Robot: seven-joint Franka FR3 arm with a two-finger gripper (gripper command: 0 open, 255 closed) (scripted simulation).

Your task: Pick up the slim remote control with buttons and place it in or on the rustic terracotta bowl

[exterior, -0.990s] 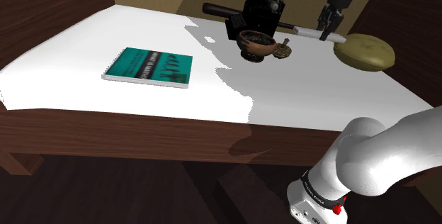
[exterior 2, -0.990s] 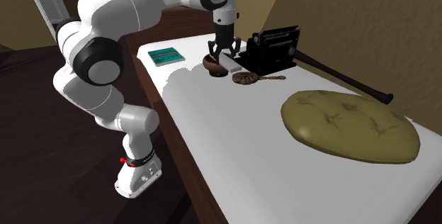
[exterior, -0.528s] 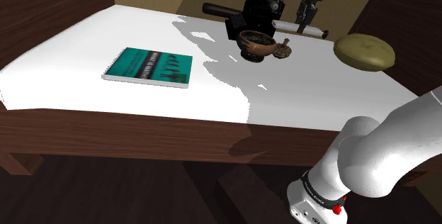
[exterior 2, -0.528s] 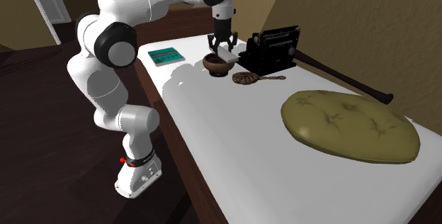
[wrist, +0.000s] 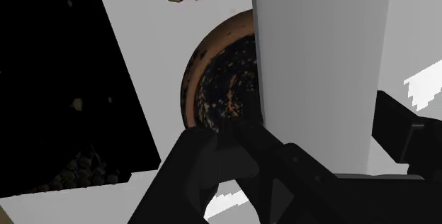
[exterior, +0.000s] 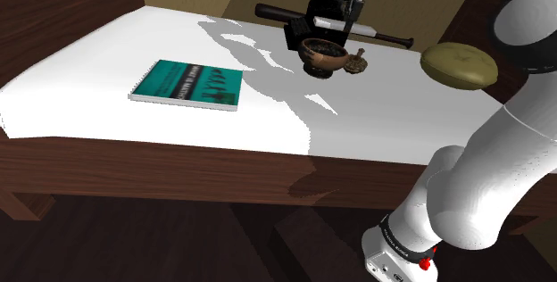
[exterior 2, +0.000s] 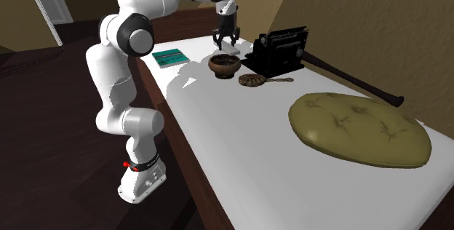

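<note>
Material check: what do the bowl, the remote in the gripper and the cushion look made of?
The bowl looks like fired clay: a matte brown rim and a dark, rust-speckled inside. The remote is drawn plain light grey with no texture or buttons visible, so its material is open. The cushion looks like olive fabric, judging by its soft, dimpled tufting.

shoulder: by the arm's [exterior: 482, 173] base, looking down across the table [exterior: 384, 120] to the wall | second exterior: from the cushion [exterior 2: 356, 130] end, facing the arm | wrist: close above the bowl [wrist: 212, 81] | shared: bowl, remote, black machine
</note>
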